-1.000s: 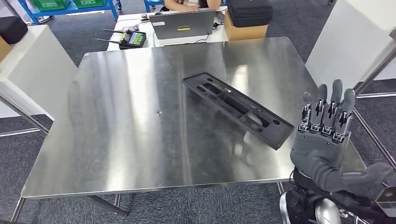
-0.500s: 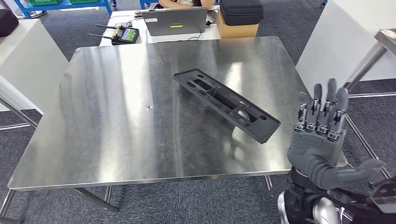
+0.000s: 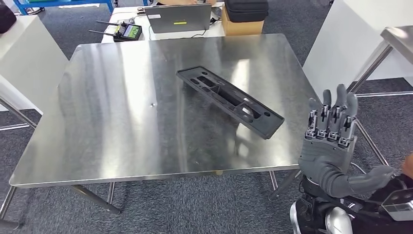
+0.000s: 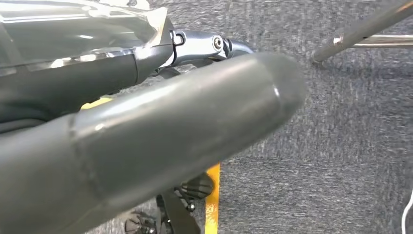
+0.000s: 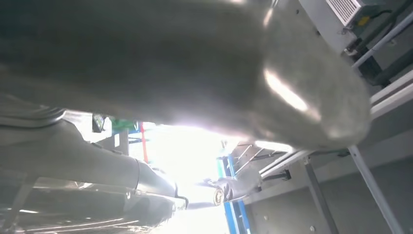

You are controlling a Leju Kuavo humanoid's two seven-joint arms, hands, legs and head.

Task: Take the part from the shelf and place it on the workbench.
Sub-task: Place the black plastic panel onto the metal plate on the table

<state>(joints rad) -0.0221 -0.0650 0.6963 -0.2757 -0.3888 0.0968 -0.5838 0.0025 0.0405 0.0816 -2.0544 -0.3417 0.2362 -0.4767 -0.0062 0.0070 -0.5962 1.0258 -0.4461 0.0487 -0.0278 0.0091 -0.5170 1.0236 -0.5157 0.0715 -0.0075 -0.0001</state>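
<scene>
- The long black part [image 3: 230,101] lies flat on the steel worktop [image 3: 122,131], set diagonally in its right half, one end toward the middle of the far side, the other near the right edge; nothing touches it
- The right hand [image 3: 329,141] is raised off the worktop's near right corner, fingers [image 3: 339,105] straight and upright, thumb out to the side; released, grasping nothing
- The left hand [image 4: 146,141] shows as a thick grey blur over carpet; its state cannot be told
- Beyond the far edge stand a laptop [image 3: 178,17], a remote controller [image 3: 128,31] and a cardboard box [image 3: 242,25] under a black case [image 3: 245,9]

A shiny steel tabletop [image 3: 122,131] carries one long black part [image 3: 229,101], lying diagonally right of centre.
</scene>
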